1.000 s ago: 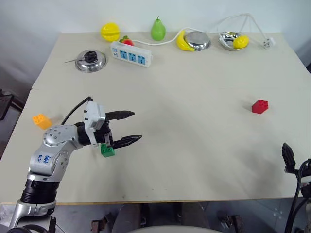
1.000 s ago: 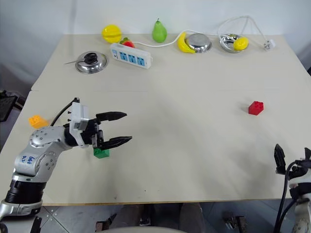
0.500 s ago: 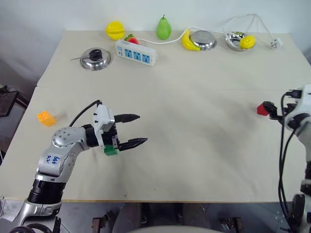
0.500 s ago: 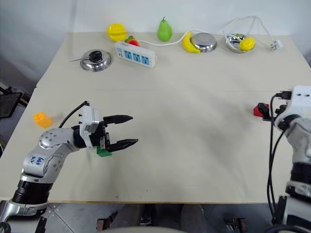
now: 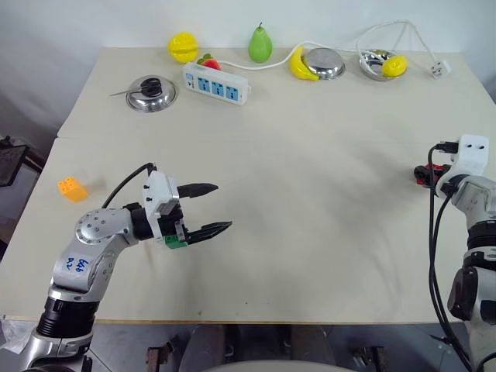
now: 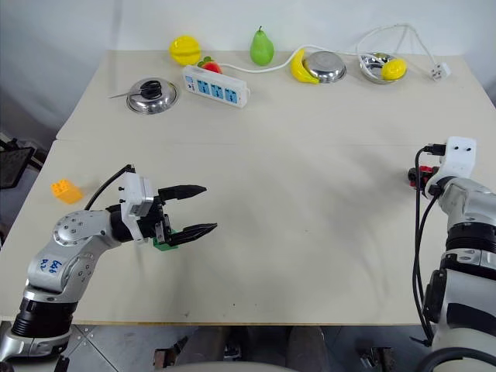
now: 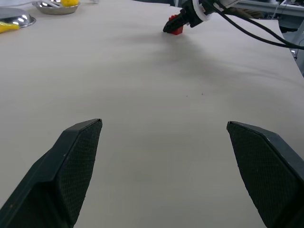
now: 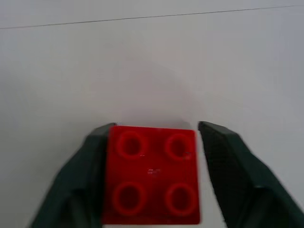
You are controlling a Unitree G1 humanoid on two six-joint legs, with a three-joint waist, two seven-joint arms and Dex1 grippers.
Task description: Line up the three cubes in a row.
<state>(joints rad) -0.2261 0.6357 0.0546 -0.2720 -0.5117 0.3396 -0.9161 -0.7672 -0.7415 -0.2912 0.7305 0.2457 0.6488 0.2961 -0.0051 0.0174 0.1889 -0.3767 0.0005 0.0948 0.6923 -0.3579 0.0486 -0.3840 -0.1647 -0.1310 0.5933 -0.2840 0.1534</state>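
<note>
With the right gripper (image 8: pixel 151 175) closing around the red cube (image 8: pixel 151 175) at the table's (image 5: pixel 310 155) right edge, one finger (image 8: pixel 228 161) looks a hair off it, so I'd worry it twists loose when lifted toward the green cube (image 5: pixel 174 241) under the open left gripper (image 5: pixel 213 208).

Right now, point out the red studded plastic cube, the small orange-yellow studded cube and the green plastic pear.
Red studded plastic cube (image 8: pixel 151 175), right wrist view, middle of its studded top.
Small orange-yellow studded cube (image 5: pixel 71 188), left eye view, its top face.
Green plastic pear (image 5: pixel 260 46), left eye view, its round body.
</note>
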